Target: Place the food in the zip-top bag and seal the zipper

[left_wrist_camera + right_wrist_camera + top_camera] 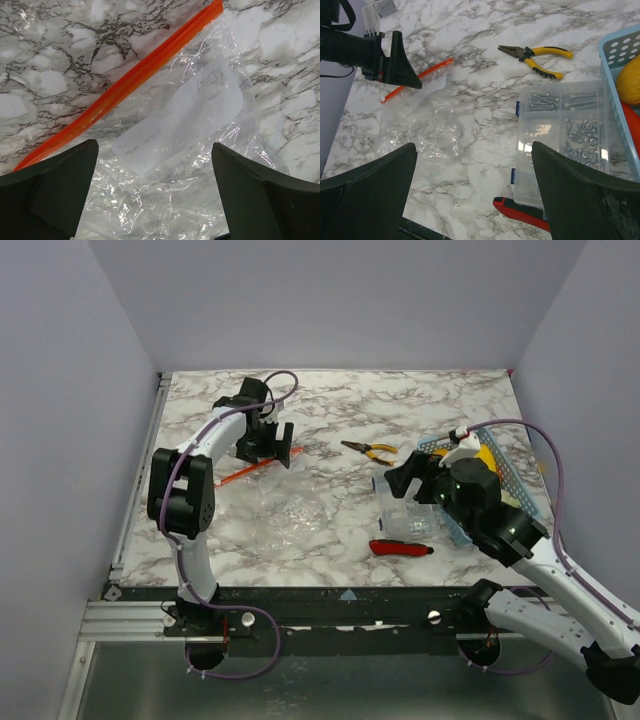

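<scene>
The zip-top bag (291,506) lies flat and crumpled on the marble table (400,405), with its orange-red zipper (125,86) running slantwise along the bag's far left edge. The left gripper (154,150) hangs just above the bag, near the zipper, with its jaws spread wide and nothing between them. The right gripper (474,147) hovers to the right of the bag, equally wide open and empty. The food (630,85) shows as a yellow piece and a red one in a blue basket (620,50), well to the right of the bag and beyond a clear box of screws (565,135). Pliers (535,55) and a red-handled knife (400,548) also lie on that side. The bag looks like thin, limp film, very light and slick, so it is likely to slide over the marble and collapse rather than hold its mouth open. Whether the mouth is open now cannot be told. The zipper strip is probably its stiffest part, which makes one lip of it the soundest place to pinch. The food appears hard, rounded and glossy, and may squirt out of a shallow grip. A hold across the middle seems safest.
</scene>
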Available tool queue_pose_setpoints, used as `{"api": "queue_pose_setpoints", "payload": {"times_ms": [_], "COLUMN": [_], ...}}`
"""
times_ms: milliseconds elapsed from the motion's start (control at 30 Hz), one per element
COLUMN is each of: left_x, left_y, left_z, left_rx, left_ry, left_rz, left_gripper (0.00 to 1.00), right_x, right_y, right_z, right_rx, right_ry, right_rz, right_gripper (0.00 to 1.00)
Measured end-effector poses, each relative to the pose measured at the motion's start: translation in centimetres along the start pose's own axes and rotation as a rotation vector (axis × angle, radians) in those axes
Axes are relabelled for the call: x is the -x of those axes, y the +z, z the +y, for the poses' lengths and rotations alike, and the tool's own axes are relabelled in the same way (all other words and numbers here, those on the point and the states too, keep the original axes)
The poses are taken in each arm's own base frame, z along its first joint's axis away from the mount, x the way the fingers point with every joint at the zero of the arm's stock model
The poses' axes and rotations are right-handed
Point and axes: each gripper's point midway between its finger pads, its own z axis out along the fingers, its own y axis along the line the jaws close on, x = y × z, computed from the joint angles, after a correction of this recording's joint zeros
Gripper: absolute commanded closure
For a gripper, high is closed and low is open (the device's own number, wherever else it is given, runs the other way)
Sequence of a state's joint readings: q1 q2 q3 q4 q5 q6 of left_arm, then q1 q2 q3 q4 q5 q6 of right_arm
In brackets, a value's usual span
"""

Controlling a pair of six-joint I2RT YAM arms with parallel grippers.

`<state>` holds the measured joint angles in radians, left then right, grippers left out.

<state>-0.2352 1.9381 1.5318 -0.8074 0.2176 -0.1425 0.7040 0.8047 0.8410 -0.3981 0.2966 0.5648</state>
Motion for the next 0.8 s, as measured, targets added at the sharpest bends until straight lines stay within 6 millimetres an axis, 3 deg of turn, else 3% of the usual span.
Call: {"api": "queue_pose_setpoints", "payload": {"times_ms": [167, 333, 633, 800], "left_x": [2.0, 3.9, 3.3, 2.9], "left_y": [-0.5, 0.5, 1.6, 1.5], "left_z": [0.1, 0.7, 1.4, 0.6], "left_rx": [0.009, 0.01, 0.006, -0.017], "left_ry": [0.0, 0.008, -0.041, -0.101], "left_rz": [-0.022, -0.027, 0.059, 0.077], "left_gripper": [0.02, 0.11, 0.12, 0.01], "right_x": [-0.6, -1.1, -0.8, -0.6], "right_y": [0.1, 0.2, -0.3, -0.5], "right_z": [0.1, 0.4, 0.6, 0.7], "right_rx": [0.007, 0.024, 0.04, 0.045], "right_ry": [0.009, 0.014, 0.026, 0.03], "right_rz": [0.019, 0.041, 0.033, 0.025], "right_gripper": [0.0, 0.0, 0.0, 0.0]}}
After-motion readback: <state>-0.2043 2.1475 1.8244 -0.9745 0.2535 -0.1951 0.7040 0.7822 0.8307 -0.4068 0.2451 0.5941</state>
